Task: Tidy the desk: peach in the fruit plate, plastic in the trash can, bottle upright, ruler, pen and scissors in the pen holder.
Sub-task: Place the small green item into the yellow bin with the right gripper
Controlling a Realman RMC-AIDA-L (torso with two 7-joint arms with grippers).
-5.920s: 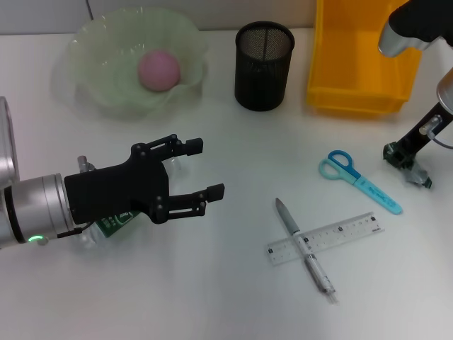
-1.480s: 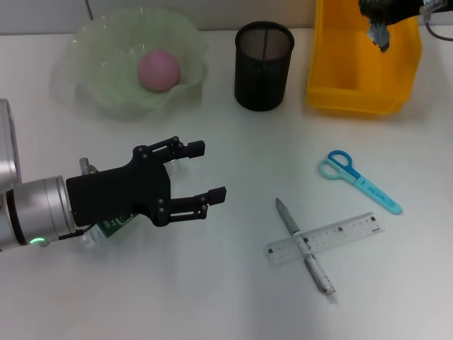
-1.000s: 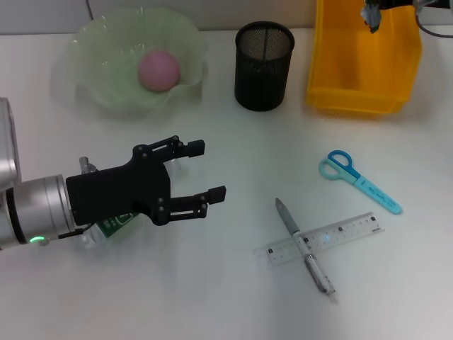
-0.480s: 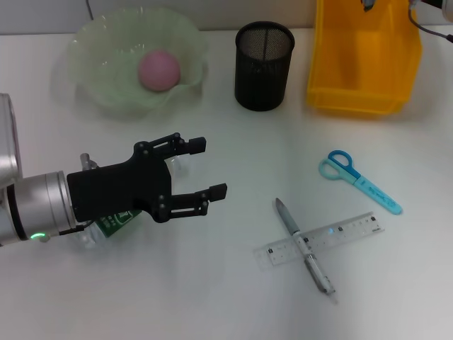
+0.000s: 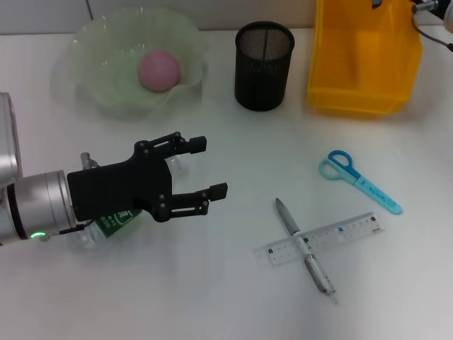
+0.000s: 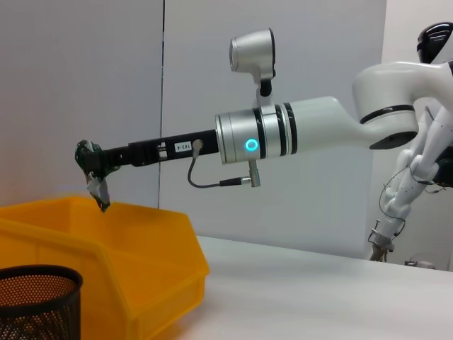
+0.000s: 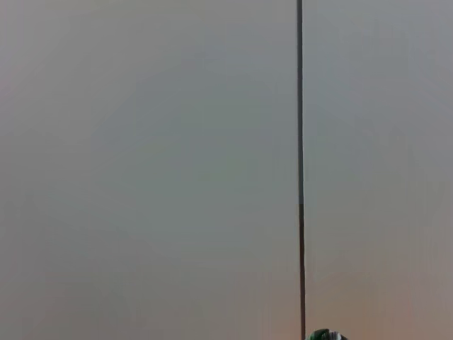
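The right arm (image 6: 311,127) reaches out level, its gripper (image 6: 92,157) above the yellow bin (image 6: 106,248), jaws clamped on a scrap of plastic (image 6: 98,191) that dangles over the bin's opening. At lower left of the head view, the left gripper (image 5: 202,170) hovers low over the desk (image 5: 212,283), jaws apart, above a bottle (image 5: 106,223) lying on its side. The peach (image 5: 158,69) sits in the plate (image 5: 92,92) at upper left.

1 peach (image 5: 158,69), 1 scissors (image 5: 357,178), 1 ruler (image 5: 318,239), 1 pen (image 5: 304,249), seemingly 1 bottle (image 5: 113,223)
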